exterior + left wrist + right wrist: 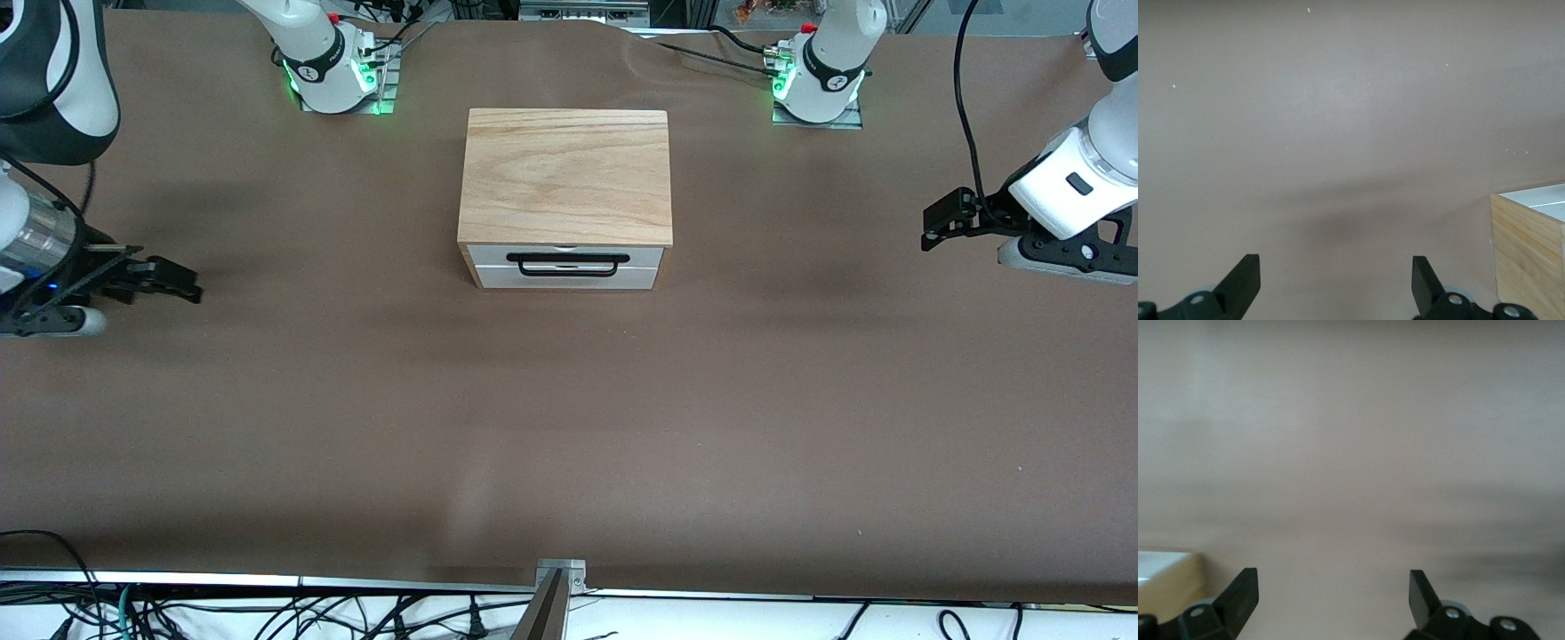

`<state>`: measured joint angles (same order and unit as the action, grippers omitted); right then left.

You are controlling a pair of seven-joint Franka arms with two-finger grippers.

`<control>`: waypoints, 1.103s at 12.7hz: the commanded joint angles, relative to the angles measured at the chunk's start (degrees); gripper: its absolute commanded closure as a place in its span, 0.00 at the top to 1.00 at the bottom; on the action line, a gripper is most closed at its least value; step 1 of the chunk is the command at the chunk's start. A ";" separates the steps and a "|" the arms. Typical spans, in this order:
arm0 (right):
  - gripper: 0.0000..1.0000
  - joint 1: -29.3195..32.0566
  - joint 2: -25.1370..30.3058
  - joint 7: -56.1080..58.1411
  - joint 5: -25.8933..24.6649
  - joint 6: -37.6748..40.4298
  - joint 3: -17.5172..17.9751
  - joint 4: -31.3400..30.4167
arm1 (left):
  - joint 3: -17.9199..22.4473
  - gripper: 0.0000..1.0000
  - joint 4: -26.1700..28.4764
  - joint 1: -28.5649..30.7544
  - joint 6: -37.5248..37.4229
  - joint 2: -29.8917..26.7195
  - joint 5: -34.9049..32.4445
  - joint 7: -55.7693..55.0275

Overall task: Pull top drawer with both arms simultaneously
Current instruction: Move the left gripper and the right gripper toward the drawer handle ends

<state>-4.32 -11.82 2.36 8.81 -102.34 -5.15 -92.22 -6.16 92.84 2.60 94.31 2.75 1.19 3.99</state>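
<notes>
No readable text, labels, brands or numbers anywhere in view.

We see both arms cut off at the front view's edges. The right wrist view is smeared. Each wrist view catches only a corner of the wooden box (1528, 250), its top drawer (566, 259) partly seen there.

Brown table cover (569, 427) fills the frame, wrinkled at top center. White edge with tangled black cables (267, 618) along the bottom; metal bracket (560, 573) bottom center.
</notes>
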 commanded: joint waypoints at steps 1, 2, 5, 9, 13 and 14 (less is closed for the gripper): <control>1.00 0.19 -3.11 0.89 11.37 1.01 -0.03 0.82 | -0.61 1.00 -1.61 0.56 -1.23 0.68 -0.23 1.37; 1.00 0.19 -4.34 0.90 14.19 1.09 -0.03 0.82 | -0.70 1.00 -1.61 0.39 -1.23 0.77 0.64 1.37; 1.00 0.19 -6.72 3.95 26.03 1.53 -0.03 -0.41 | -0.70 1.00 -1.61 -0.23 -2.90 3.13 14.23 1.37; 1.00 0.63 -11.64 13.36 44.25 4.87 -0.21 -4.88 | -2.01 1.00 -1.53 -0.84 -4.04 7.61 27.33 1.54; 1.00 0.63 -14.80 29.85 61.28 4.78 -0.21 -14.54 | -3.95 1.00 -1.35 -0.50 -3.78 18.14 40.24 16.15; 1.00 0.19 -16.03 33.21 64.11 4.87 -0.12 -16.13 | -3.95 1.00 -0.65 0.12 -3.69 20.34 43.94 22.14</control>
<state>-4.12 -27.32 28.93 67.12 -97.93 -5.37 -103.88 -9.87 93.19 1.31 91.33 18.18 39.51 16.41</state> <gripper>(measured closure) 0.000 0.000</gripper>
